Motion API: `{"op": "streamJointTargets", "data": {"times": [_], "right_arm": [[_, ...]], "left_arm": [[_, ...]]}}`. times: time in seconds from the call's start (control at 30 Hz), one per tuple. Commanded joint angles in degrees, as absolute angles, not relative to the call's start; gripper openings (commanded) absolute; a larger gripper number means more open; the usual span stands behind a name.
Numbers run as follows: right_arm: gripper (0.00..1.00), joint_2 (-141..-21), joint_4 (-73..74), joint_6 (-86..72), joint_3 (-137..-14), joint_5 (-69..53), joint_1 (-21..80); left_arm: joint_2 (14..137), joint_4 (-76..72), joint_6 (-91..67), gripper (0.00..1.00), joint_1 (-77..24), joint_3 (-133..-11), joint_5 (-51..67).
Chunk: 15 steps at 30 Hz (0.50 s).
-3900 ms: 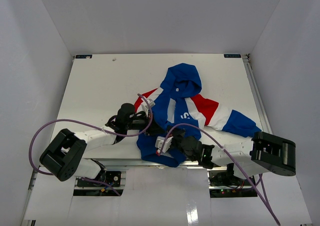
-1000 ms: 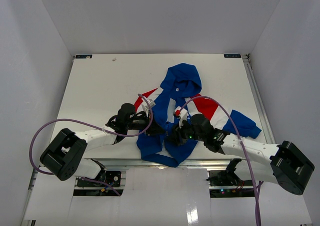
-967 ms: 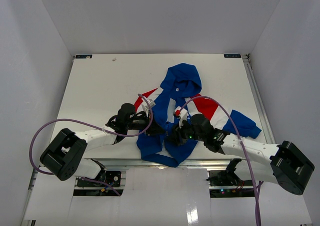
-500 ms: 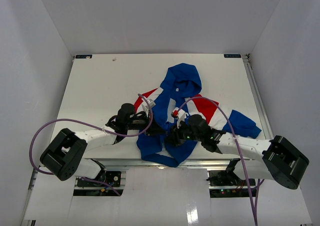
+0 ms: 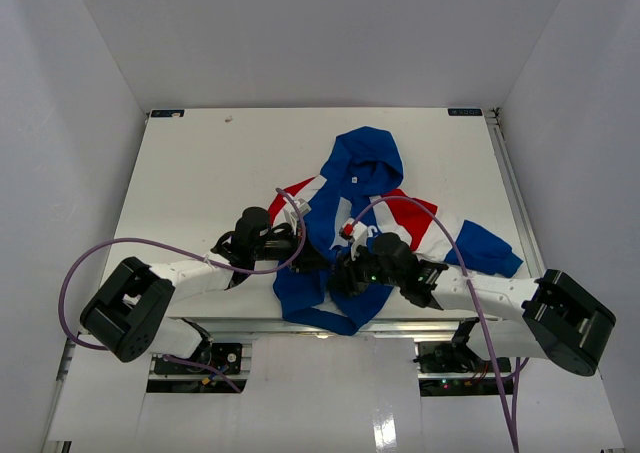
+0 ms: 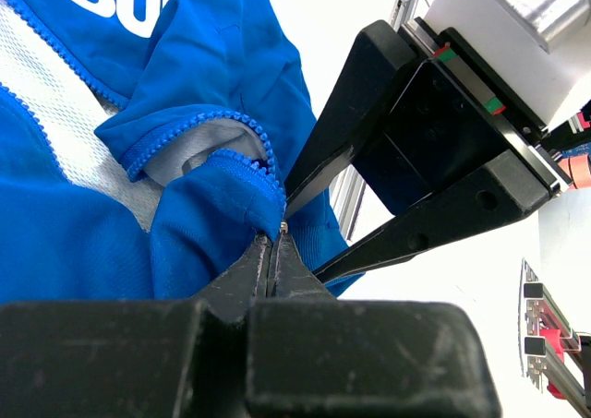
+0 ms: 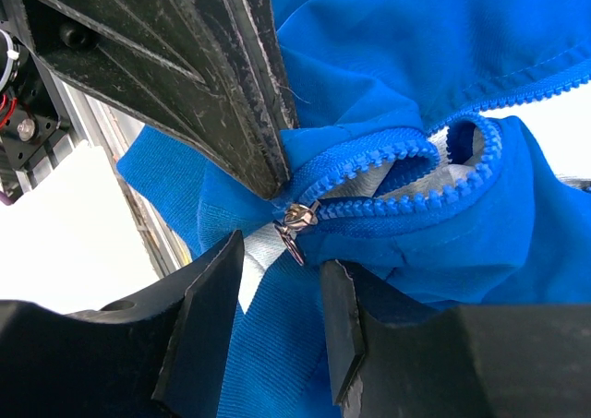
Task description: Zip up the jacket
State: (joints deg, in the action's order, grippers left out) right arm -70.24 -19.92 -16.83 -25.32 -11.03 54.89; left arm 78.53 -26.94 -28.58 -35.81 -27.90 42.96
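The blue jacket point(image 5: 365, 188), with red and white sleeve panels, lies open near the table's front edge. My left gripper point(image 6: 273, 240) is shut on the jacket's bottom hem by the zip's lower end point(image 5: 303, 256). My right gripper point(image 7: 282, 261) is open, its jaws either side of the silver zip slider point(image 7: 297, 217) and its hanging pull tab, not touching them. The zip teeth point(image 7: 406, 173) curl apart above the slider. In the top view the right gripper point(image 5: 340, 273) sits over the lower front of the jacket, close to the left one.
The table's front edge with its metal rail point(image 5: 400, 325) runs just under both grippers. Purple cables point(image 5: 100, 253) loop off each arm. White walls enclose the table point(image 5: 200, 163).
My right arm turned and came down a little to the zip slider beside the left gripper, then closed in a little more. The left gripper kept its hold.
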Motion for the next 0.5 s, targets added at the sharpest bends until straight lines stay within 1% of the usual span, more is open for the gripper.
{"op": "streamJointTargets", "data": {"times": [0.0,0.13,0.17,0.2,0.3,0.4,0.47], "right_arm": [[0.44,-69.35,-23.03,-18.36,-25.75,-10.89,56.16],[0.42,-68.65,-22.93,-18.37,-25.58,-9.61,56.6],[0.39,-68.49,-22.94,-18.44,-25.5,-9.43,56.6],[0.39,-68.47,-22.94,-18.46,-25.49,-9.26,56.6],[0.3,-68.47,-23.2,-18.89,-25.41,-8.63,56.6],[0.26,-68.29,-23.65,-19.09,-25.4,-8.34,56.69],[0.24,-68.23,-23.73,-19.25,-25.4,-8.07,56.75]], "left_arm": [[79.01,-27.51,-28.65,0.0,-35.77,-28.65,43.59],[79.01,-27.6,-28.65,0.0,-35.69,-28.65,43.59],[78.94,-27.52,-28.65,0.0,-35.76,-28.58,43.59],[78.93,-27.51,-28.65,0.0,-35.77,-28.56,43.59],[78.76,-27.6,-28.65,0.0,-35.77,-28.65,43.59],[78.75,-27.6,-28.65,0.0,-35.76,-28.56,43.59],[78.75,-27.54,-28.65,0.0,-35.75,-28.54,43.59]]}}
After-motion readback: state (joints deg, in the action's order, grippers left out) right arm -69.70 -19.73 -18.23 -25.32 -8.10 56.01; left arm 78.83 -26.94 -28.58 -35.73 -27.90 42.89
